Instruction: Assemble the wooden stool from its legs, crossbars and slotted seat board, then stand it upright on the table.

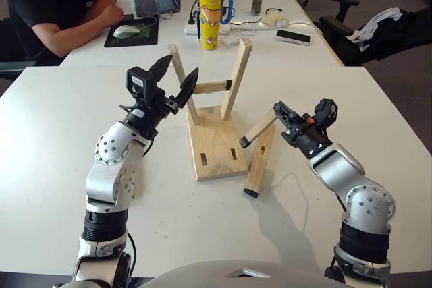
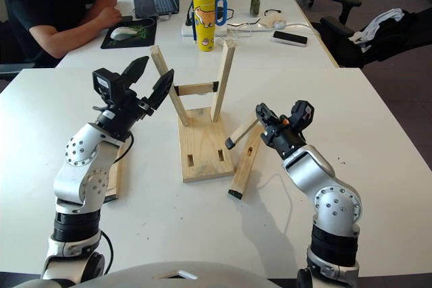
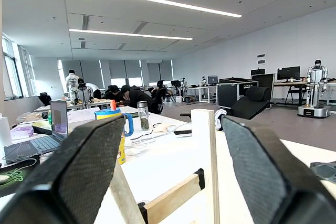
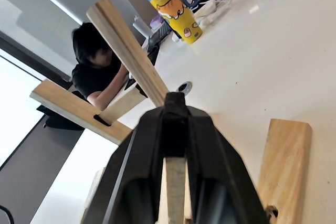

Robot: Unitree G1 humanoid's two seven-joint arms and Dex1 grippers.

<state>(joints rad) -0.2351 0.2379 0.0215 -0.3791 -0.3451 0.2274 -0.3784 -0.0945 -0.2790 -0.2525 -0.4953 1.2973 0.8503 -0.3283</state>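
Presently the right gripper is clamped on one end of a short pale wooden crossbar, whose dark-tipped other end lies just beside the 3 o'clock edge of the flat pale wooden slotted seat board. A loose wooden leg lies on the white table under that crossbar, running toward 6 o'clock. The seat board lies flat at the table's centre. At its 12 o'clock end two wooden legs stand upright, joined by a second crossbar. The left gripper is raised at the board's 10 o'clock, fingers spread and holding nothing, close beside the nearer upright leg; contact cannot be determined. A yellow lidded mug stands well beyond, at 12 o'clock.
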